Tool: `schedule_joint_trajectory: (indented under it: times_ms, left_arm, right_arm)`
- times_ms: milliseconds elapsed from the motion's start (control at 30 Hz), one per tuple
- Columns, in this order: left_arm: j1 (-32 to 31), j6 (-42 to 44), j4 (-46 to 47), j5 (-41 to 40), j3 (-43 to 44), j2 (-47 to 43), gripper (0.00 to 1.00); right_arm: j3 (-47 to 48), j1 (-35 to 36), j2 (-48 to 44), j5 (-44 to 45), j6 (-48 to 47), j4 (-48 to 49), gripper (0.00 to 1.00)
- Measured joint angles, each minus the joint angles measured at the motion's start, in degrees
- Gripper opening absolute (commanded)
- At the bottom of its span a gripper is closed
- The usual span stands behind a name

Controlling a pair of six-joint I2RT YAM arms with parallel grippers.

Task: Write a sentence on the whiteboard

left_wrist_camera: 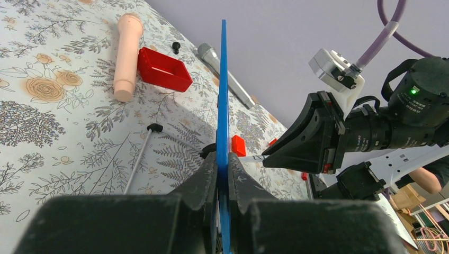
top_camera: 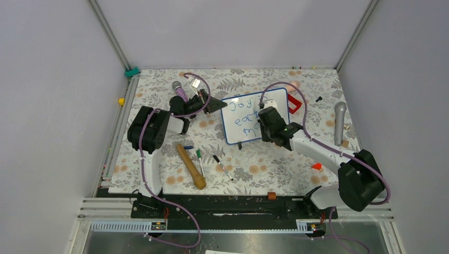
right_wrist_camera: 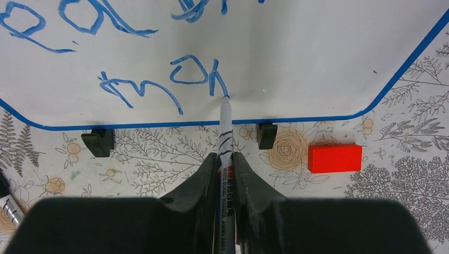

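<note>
Both were clamped, my left gripper [left_wrist_camera: 222, 161] on the whiteboard [right_wrist_camera: 317, 53], my right gripper [right_wrist_camera: 226, 159] on the marker [right_wrist_camera: 225, 124] (tip touching), so overpressing risked tilting the board.

The top external view looks down from above and behind the arm bases onto the whole counter [top_camera: 254, 172], with the whiteboard [top_camera: 235, 124] mid-scene. The left wrist view sits low and close, edge-on to the whiteboard, with the right gripper [left_wrist_camera: 271, 152] just beside it. The right wrist view looks along its marker [right_wrist_camera: 225, 127], very near the whiteboard's written face. All three views share the whiteboard.
</note>
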Motion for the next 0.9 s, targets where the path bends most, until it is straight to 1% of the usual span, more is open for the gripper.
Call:
schedule_joint_trajectory:
  times_ms: [367, 900]
  left_arm:
    - [0.00, 0.00, 0.02, -0.02, -0.02, 0.00, 0.00]
    - [0.00, 0.00, 0.02, -0.02, -0.02, 0.00, 0.00]
  right_arm:
    - [5.68, -0.11, 2.45, 0.42, -0.76, -2.78, 0.00]
    - [5.90, -1.60, 1.97, 0.57, -0.87, -2.75, 0.00]
